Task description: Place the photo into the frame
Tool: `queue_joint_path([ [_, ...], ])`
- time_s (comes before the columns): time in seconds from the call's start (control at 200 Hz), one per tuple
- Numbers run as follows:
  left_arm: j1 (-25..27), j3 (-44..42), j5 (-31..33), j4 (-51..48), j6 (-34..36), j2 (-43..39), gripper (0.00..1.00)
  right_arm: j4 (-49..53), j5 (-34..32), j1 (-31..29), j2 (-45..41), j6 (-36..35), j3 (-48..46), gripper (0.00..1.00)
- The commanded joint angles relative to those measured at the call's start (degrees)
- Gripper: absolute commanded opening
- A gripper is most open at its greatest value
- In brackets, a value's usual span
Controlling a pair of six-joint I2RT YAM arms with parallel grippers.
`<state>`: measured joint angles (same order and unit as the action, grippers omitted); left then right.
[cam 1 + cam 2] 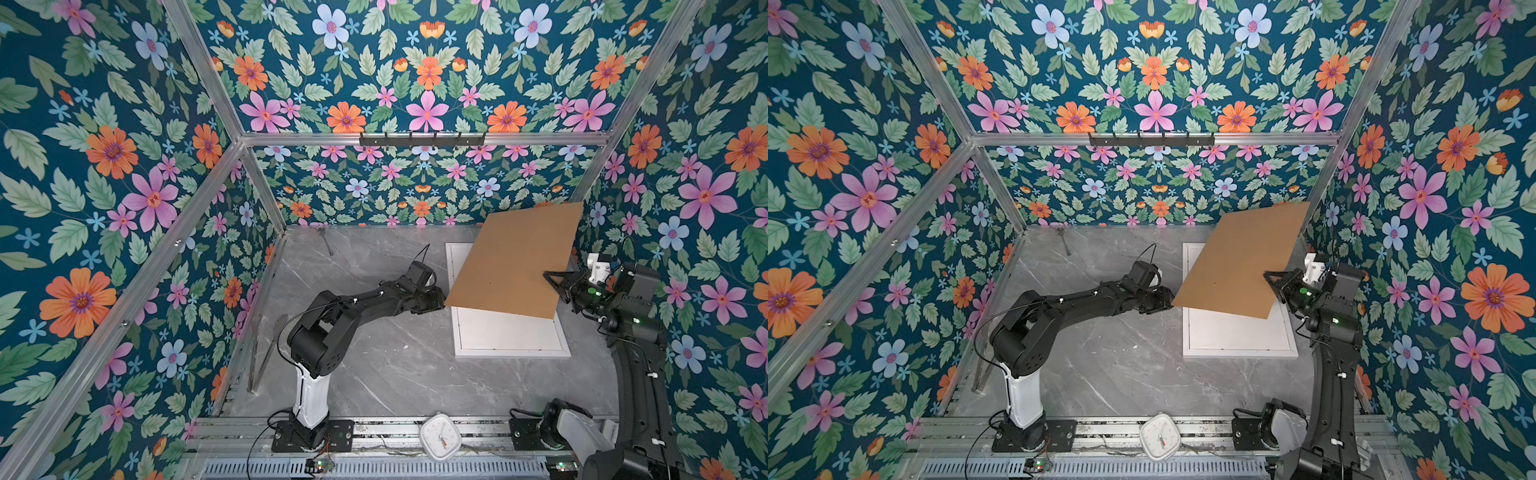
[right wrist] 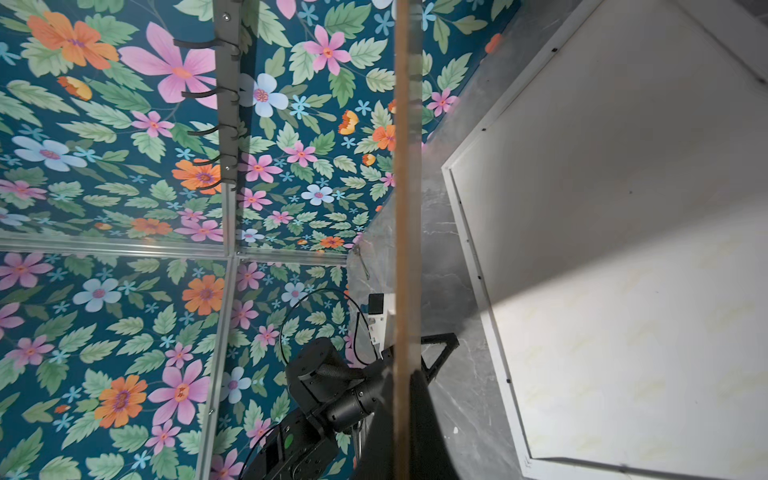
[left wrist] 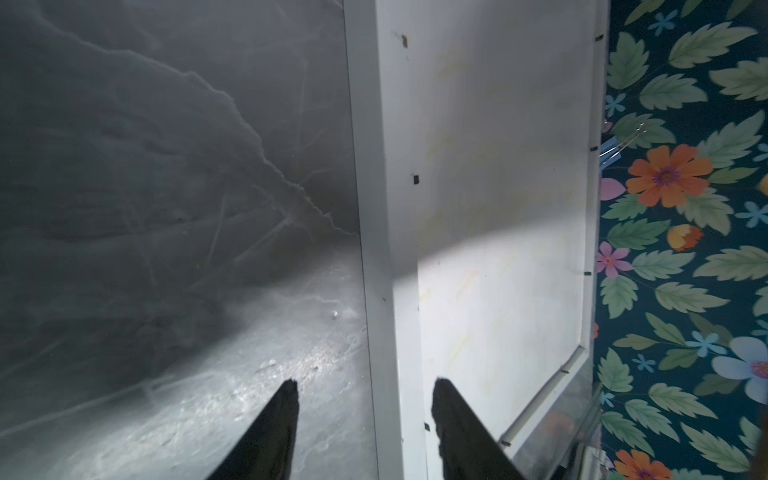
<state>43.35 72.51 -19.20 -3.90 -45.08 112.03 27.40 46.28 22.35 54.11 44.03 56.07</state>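
Shows photo lying white side up inside the frame, brown board tilted above the frame and clamped at its right edge by right gripper, left gripper half-spread and empty over the frame's left rail.

Tops bright; wrist cams dim, prob. slightly blurred.

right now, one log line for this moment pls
right gripper: shut on board | board: tilted, raised over frame | left gripper: open, empty, at board's corner | frame: flat on table
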Motion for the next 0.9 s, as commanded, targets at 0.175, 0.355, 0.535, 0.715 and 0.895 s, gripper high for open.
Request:
queue_joint_path([
  [0.175,2.88,5.19,3.77,-1.37,-0.08,5.74,0.54,6.67,-9.68,0.45,-3.25,-6.78,3.97,0.0],
  [0.355,3.41,6.83,4.32,-1.65,-0.36,7.54,0.53,9.28,-13.17,0.44,-4.43,-9.18,5.01,0.0],
  [0.535,3.58,7.29,5.86,-2.44,-0.66,8.05,0.48,9.43,-14.1,0.42,-5.5,-9.49,4.92,0.0],
  [0.715,3.69,7.27,6.32,-3.04,-0.71,8.11,0.46,9.08,-13.15,0.43,-5.77,-9.66,4.53,0.0],
  [0.895,4.12,7.33,5.82,-1.44,-1.26,7.66,0.48,9.49,-13.07,0.43,-5.77,-10.05,4.49,0.0],
])
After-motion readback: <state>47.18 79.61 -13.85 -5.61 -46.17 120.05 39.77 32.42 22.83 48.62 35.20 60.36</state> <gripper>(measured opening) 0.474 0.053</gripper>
